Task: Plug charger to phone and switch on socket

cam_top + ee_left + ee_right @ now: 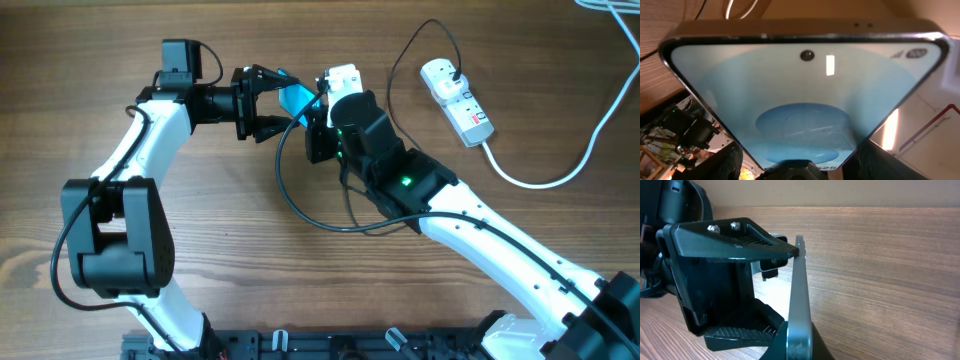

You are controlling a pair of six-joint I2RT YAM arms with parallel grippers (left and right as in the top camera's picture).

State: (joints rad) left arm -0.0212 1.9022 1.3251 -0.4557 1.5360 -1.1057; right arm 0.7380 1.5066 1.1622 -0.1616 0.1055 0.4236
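The phone [295,98] is held off the table, teal-blue screen lit. My right gripper [316,118] is shut on its lower end; in the right wrist view the phone [799,290] stands edge-on in the jaws [800,337]. My left gripper [274,103] is open, its fingers spread on the phone's screen side. The screen fills the left wrist view [805,90], with the left fingers [800,162] dark at either side. The charger cable [300,205] loops on the table under my right arm; I cannot make out its plug tip. The white socket [458,100] lies at the back right.
A thick white lead [560,175] runs from the socket toward the right edge. A black plug [455,72] sits in the socket's far end. The wooden table [230,250] extends to the left and front.
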